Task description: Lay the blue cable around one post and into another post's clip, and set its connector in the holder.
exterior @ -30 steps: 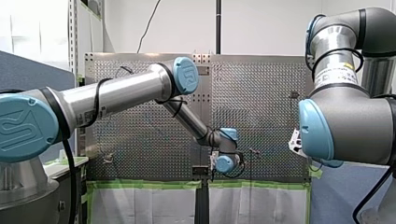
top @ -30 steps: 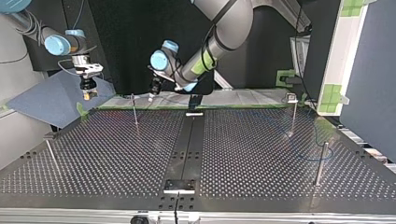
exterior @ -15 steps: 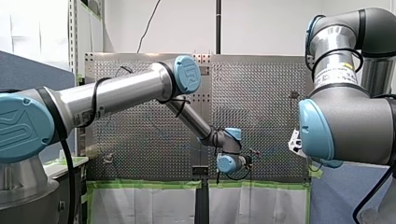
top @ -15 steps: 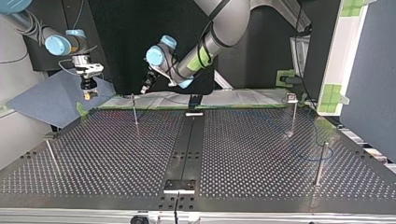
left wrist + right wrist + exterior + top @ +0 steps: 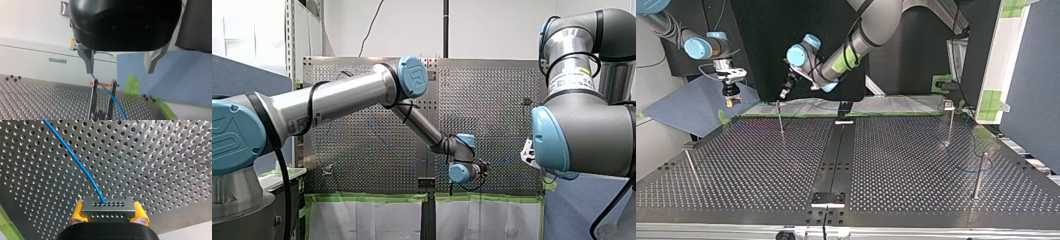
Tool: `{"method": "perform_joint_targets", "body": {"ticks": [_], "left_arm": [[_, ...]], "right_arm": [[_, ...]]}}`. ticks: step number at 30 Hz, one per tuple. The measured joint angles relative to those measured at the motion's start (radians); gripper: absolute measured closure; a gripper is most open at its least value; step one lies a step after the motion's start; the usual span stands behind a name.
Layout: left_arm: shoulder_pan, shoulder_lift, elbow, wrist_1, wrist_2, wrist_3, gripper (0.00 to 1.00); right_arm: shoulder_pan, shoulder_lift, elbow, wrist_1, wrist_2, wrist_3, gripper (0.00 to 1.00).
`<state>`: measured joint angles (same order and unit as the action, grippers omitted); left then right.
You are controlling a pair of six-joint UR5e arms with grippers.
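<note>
Perforated worktop [image 5: 886, 165]: your left claw [image 5: 119, 71] spread, blue cable [image 5: 85, 171] at one fingertip, crossing clip post [image 5: 94, 98] just below. Your right claw [image 5: 108, 213] pinching connector [image 5: 108, 207], cable leading off it. Seat cable squarely between clip prongs; gentle tension, no tugging connector.

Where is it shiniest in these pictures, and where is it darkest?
Shiniest: the right wrist view, where light glares off the perforated table behind the blue cable. The front view has bright streaks along my left arm's metal tube. Darkest: the top view, with a black backdrop behind the arms.
</note>
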<state>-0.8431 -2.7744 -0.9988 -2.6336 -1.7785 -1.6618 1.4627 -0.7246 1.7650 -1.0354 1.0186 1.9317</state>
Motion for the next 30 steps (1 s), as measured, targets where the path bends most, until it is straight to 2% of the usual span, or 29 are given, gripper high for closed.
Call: {"method": "perform_joint_targets", "body": {"ticks": [8, 19, 30], "left_arm": [[-0.017, 0.000, 0.008, 0.005, -0.010, -0.014, 0.00], [-0.025, 0.000, 0.019, 0.003, -0.057, -0.020, 0.00], [-0.027, 0.000, 0.019, -0.002, -0.063, -0.030, 0.00]], "right_arm": [[0.000, 0.000, 0.000, 0.001, -0.001, 0.003, 1.00], [0.000, 0.000, 0.000, 0.004, -0.001, 0.003, 1.00], [0.000, 0.000, 0.000, 0.004, -0.001, 0.003, 1.00]]}}
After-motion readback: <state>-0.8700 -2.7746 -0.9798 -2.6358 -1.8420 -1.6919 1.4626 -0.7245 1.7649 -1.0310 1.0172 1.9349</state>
